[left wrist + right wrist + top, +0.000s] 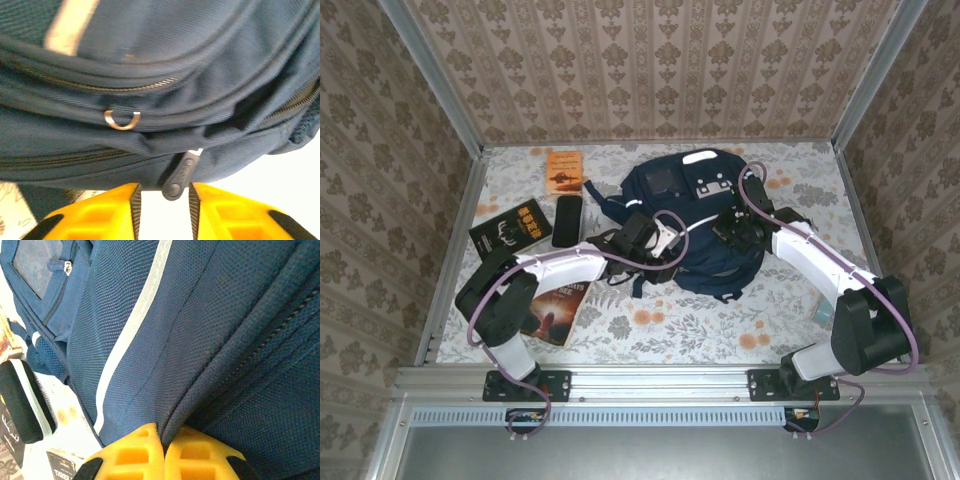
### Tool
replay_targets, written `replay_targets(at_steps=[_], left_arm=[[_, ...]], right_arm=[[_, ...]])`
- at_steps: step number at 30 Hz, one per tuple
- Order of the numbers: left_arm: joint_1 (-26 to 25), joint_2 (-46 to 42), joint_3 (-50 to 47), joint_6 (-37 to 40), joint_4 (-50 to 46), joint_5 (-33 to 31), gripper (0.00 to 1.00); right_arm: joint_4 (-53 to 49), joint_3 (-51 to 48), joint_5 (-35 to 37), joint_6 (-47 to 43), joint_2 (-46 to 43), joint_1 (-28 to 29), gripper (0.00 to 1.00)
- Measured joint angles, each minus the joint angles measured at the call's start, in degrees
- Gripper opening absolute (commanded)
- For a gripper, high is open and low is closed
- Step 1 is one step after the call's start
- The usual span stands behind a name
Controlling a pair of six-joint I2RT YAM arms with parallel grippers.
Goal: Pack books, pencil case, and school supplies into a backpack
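**Q:** Where does the backpack lie?
**A:** The backpack (pixel 700 262) lies in the middle of the table (pixel 770 325), pale patches toward the far wall. Both my grippers are at it.

**Q:** State of the left gripper?
**A:** My left gripper (pixel 165 194) has its yellow fingers parted. A dark zipper pull (pixel 176 177) hangs between the tips, below the bag's lowest seam. I cannot tell whether either pad touches it.

**Q:** And the right gripper?
**A:** My right gripper (pixel 164 439) is clenched on a raised fold of the navy fabric, with the fingers almost meeting.

**Q:** The remaining items?
**A:** All are outside the bag, most of them to its left. The orange book (pixel 565 172) is farthest. The pencil case (pixel 567 220) lies between the bag and the black book (pixel 510 228). The brown book (pixel 555 305) is nearest, partly under my left arm.
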Motion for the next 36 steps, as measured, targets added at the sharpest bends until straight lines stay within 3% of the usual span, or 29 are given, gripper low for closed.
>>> replay_targets(at_steps=[12,15,19,23,36], left_arm=[[-3.4,5.2,6.1,4.6,-3.4,-3.6,0.43],[-3.6,6.4,6.5,5.3,-3.9,-4.1,0.35],[-3.5,6.7,6.5,6.1,-4.0,-5.4,0.11],[-3.6,6.7,6.5,6.7,-3.9,-6.1,0.0],[0.1,0.7,0.1,5.8,-1.4,-6.8,0.0]], right_arm=[[-0.1,1.1,-0.6,0.0,0.0,0.0,0.0],[-0.1,1.1,-0.8,0.0,0.0,0.0,0.0],[-0.1,1.2,-0.9,0.0,0.0,0.0,0.0],[-0.4,1.6,-0.8,0.0,0.0,0.0,0.0],[-1.6,1.8,1.2,0.0,-0.3,0.0,0.0]])
